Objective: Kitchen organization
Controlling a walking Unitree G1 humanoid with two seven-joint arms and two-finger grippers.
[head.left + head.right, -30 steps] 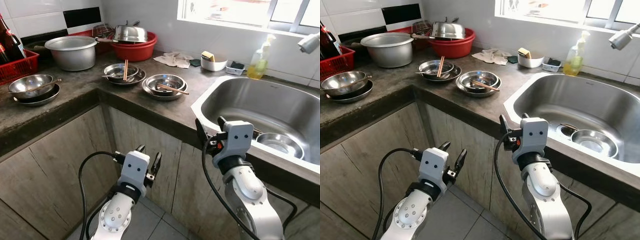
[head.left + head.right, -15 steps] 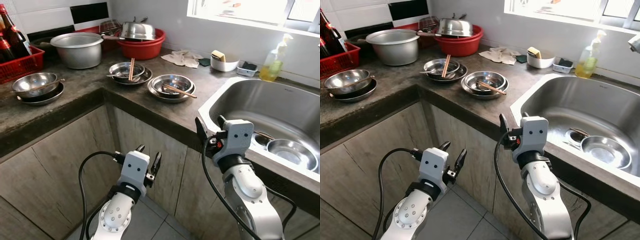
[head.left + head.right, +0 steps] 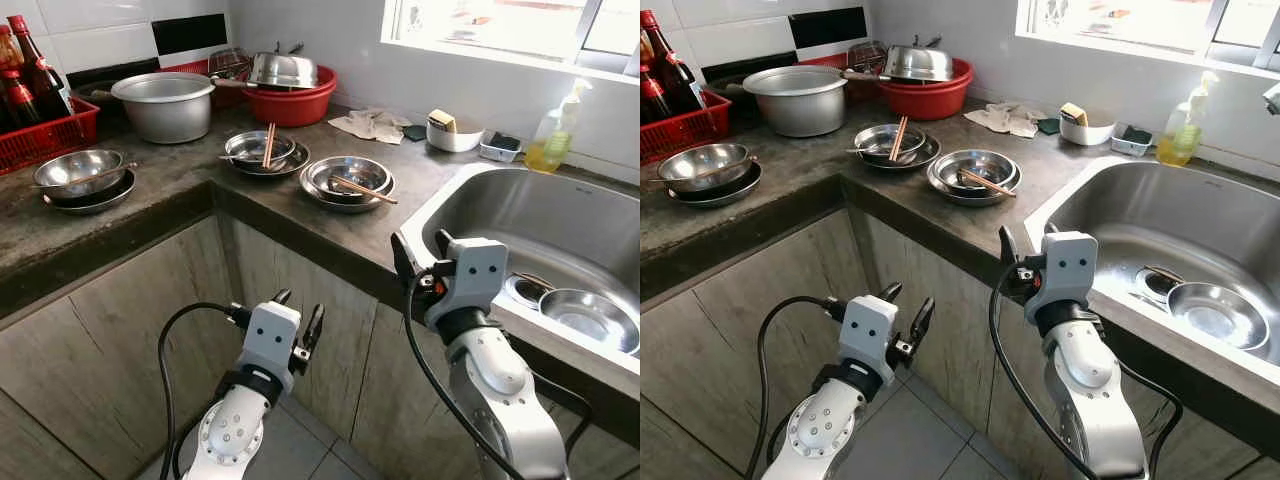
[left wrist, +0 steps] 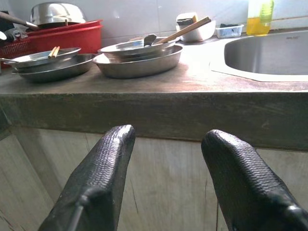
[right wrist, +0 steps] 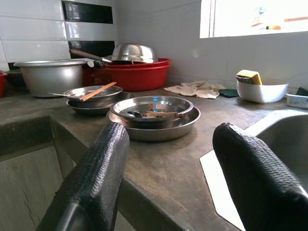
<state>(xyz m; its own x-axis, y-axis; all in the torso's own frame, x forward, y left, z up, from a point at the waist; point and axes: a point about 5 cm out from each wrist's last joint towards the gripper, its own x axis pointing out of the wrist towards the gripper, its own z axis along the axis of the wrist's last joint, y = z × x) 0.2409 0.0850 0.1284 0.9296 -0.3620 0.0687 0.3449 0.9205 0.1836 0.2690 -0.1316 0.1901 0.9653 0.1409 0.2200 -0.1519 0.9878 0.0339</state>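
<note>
Left gripper [image 3: 297, 322] hangs low in front of the cabinet door [image 3: 130, 330], below the counter [image 3: 190, 180] edge, fingers spread wide, holding nothing. Right gripper [image 3: 420, 262] is raised at counter height beside the sink [image 3: 520, 215] rim, fingers also wide apart and empty. On the counter: a stack of steel plates with chopsticks [image 3: 348, 182], a second stack [image 3: 264, 152] behind it, a third [image 3: 82, 178] well to the left. A steel bowl [image 3: 590, 315] lies in the sink.

steel bowl [image 3: 1218, 312] in sink [image 3: 1110, 215], stacked dishes [image 3: 973, 175]
</note>
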